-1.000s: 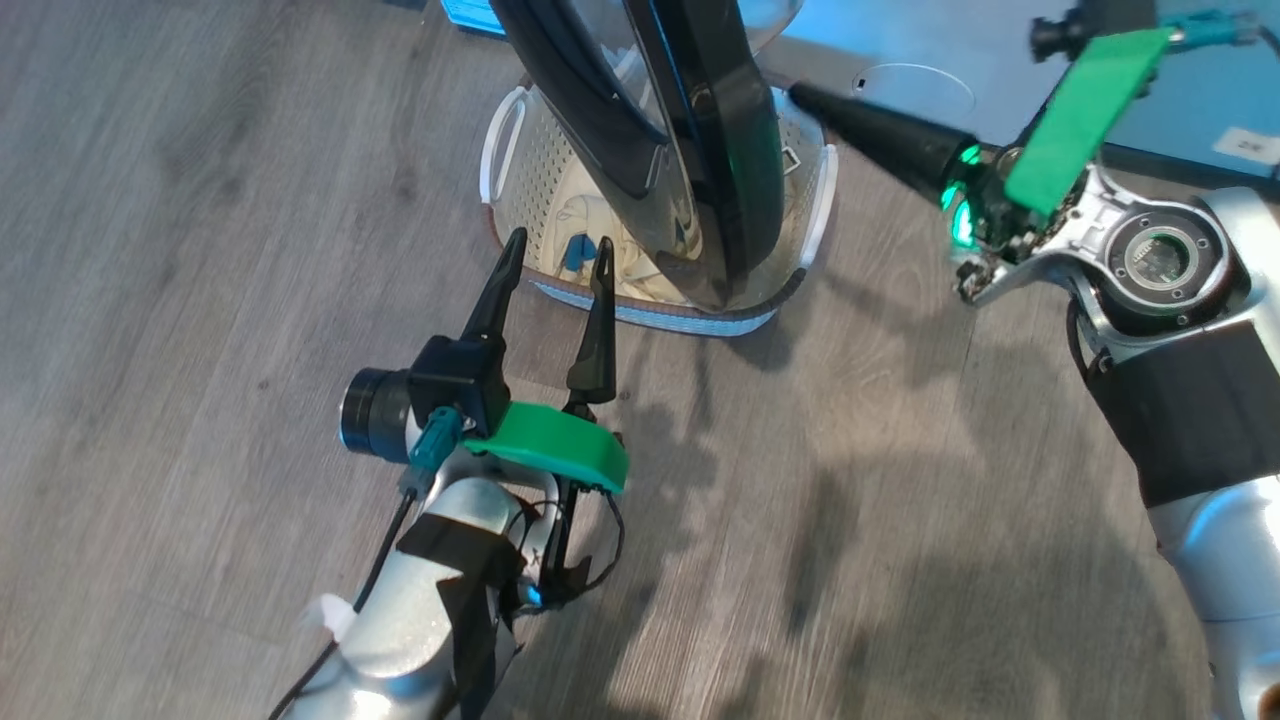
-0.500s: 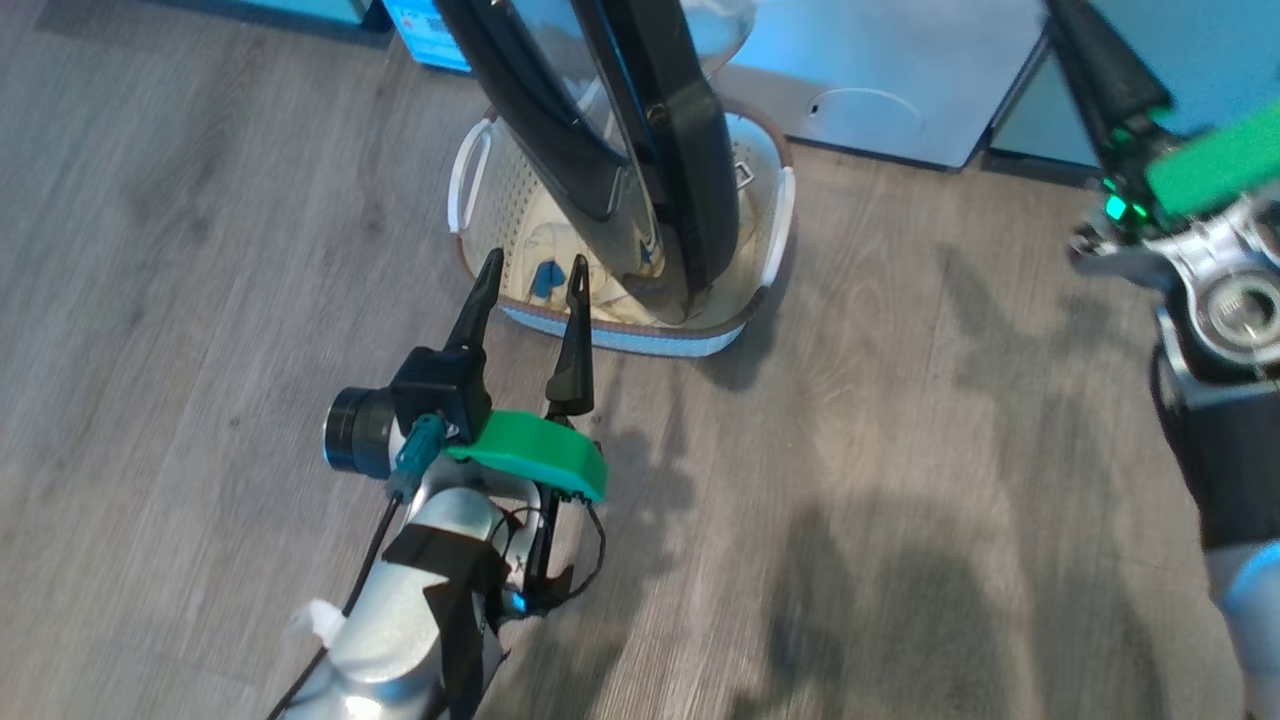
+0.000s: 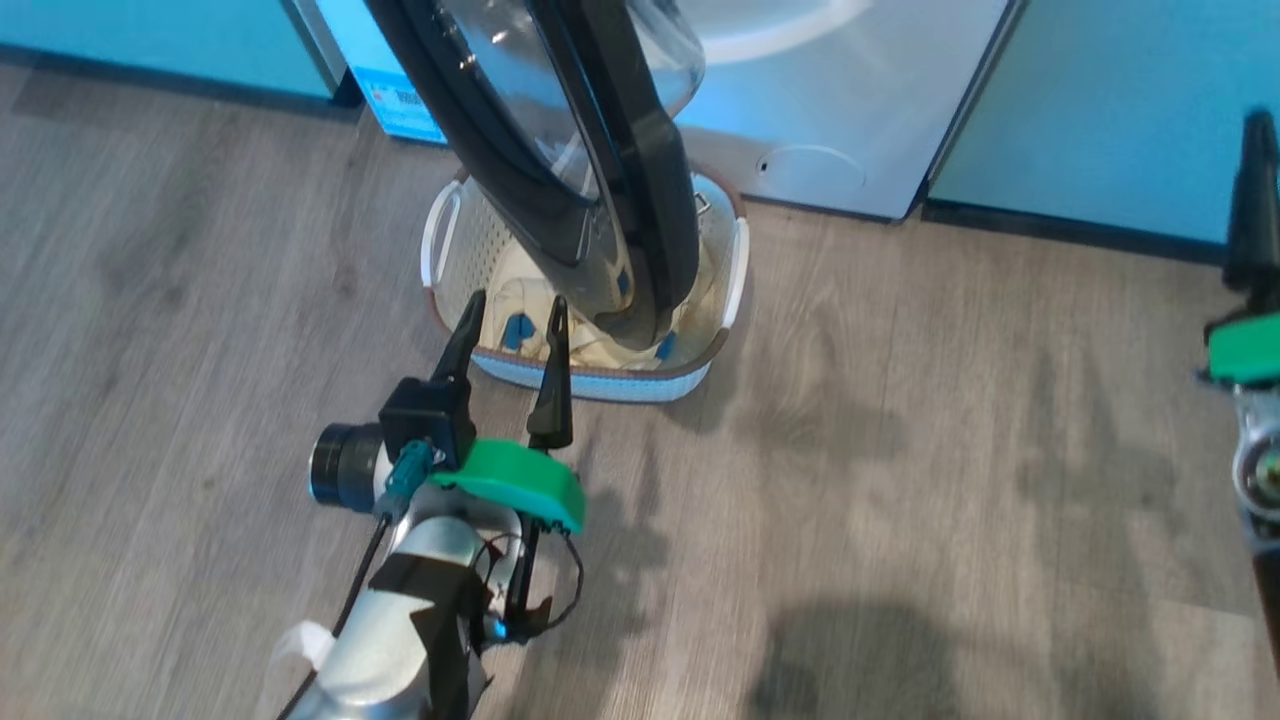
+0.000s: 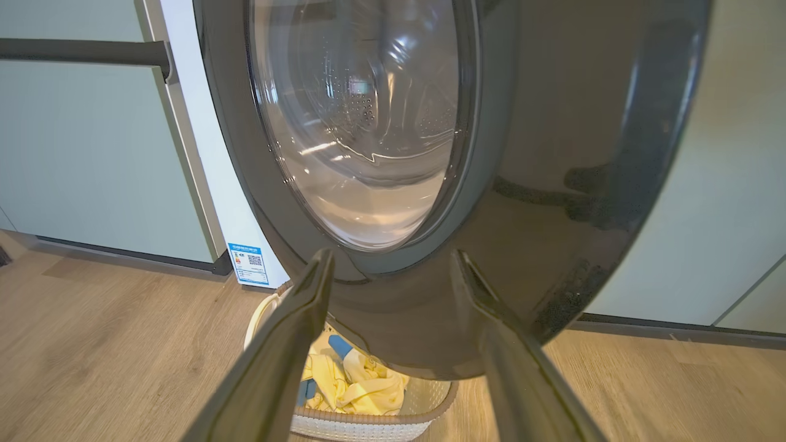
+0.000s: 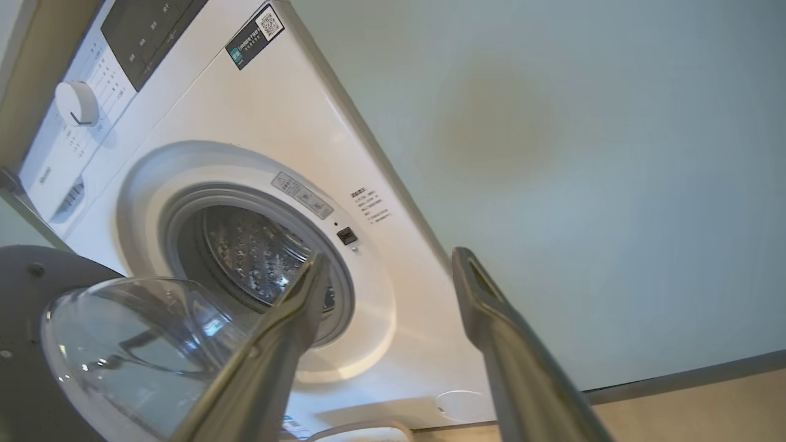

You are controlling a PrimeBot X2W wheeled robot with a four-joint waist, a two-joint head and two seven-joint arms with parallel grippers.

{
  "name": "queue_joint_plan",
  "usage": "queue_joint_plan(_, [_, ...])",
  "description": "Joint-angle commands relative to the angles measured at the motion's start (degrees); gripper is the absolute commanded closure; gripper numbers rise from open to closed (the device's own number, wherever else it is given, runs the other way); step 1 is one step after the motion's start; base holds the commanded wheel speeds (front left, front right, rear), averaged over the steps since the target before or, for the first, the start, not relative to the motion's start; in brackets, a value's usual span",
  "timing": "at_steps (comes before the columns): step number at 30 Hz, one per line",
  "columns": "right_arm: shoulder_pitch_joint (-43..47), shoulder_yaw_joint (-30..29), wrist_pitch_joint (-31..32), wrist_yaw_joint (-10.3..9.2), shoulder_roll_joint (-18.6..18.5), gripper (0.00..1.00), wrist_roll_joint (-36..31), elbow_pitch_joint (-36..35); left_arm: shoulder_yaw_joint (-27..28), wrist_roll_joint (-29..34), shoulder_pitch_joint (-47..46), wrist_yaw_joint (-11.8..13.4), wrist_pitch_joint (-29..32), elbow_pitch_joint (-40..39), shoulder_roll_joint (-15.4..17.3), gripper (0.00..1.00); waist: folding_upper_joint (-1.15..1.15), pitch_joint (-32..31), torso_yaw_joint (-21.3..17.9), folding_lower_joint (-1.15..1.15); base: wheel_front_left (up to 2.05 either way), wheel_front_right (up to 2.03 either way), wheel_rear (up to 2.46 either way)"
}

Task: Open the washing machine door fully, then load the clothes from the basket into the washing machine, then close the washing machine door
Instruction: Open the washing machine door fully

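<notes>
Jaws of the left gripper (image 3: 515, 300) stand apart and hold nothing. Those of the right gripper (image 5: 391, 258) are likewise spread and empty.

Just beyond and below the left jaws sits the small cream perforated plastic basket with a brown rim (image 3: 600, 385). In it lie the cream-white soft clothes with blue patches (image 4: 359, 380), none of them lifted.

Directly ahead of and above the left jaws hangs the large round door with a glossy black rim and bulging clear glass centre (image 4: 552, 153). Its lower edge overhangs the basket, so part of the clothes lies beneath it.

Ahead of the right jaws, towards their left, is the big white front-loading washing machine (image 5: 276, 123). Its grey-ringed drum mouth (image 5: 245, 245) is uncovered, with no fabric visible inside.

Status:
- **Door opening:** treat this step as largely done. The door stands roughly square to the machine front, but full swing cannot be confirmed.
- **Loading:** not started.
- **Door closing:** not yet done.

Expect to move the door clear of the basket before you reach for the clothes.
</notes>
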Motion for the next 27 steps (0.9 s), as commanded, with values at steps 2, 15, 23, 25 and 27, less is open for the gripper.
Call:
queue_joint_plan(2, [3.2,-2.0,-1.9,0.25,-0.4,0.0,-7.0,-2.0,2.5,1.0,0.6,-0.4,-0.4,-0.8,1.0,0.0,0.0,-1.7,-0.8,0.01,0.0,0.0,0.0])
queue_joint_plan(15, [21.7,-13.9,-2.5,0.25,7.1,0.0,-33.3,-16.6,4.6,2.2,3.6,-1.6,-0.4,0.7,1.0,0.0,0.0,-5.6,-2.9,0.01,0.0,0.0,0.0])
queue_joint_plan(23, [30.3,-16.2,-2.5,0.25,9.9,0.0,-39.8,-21.8,5.2,2.2,4.7,-1.9,-0.4,0.9,1.0,0.0,0.0,-7.5,-3.4,0.01,0.0,0.0,0.0])
queue_joint_plan(25, [32.2,-16.5,-2.5,0.25,10.3,0.0,-40.8,-22.7,5.4,2.3,5.1,-2.0,-0.4,1.0,1.0,0.0,0.0,-8.0,-3.6,0.01,0.0,0.0,0.0])
queue_joint_plan(27, [33.8,-16.5,-2.5,0.25,10.6,0.0,-41.4,-23.8,5.7,2.4,5.4,-2.1,-0.4,1.0,1.0,0.0,0.0,-8.4,-3.7,0.01,0.0,0.0,0.0])
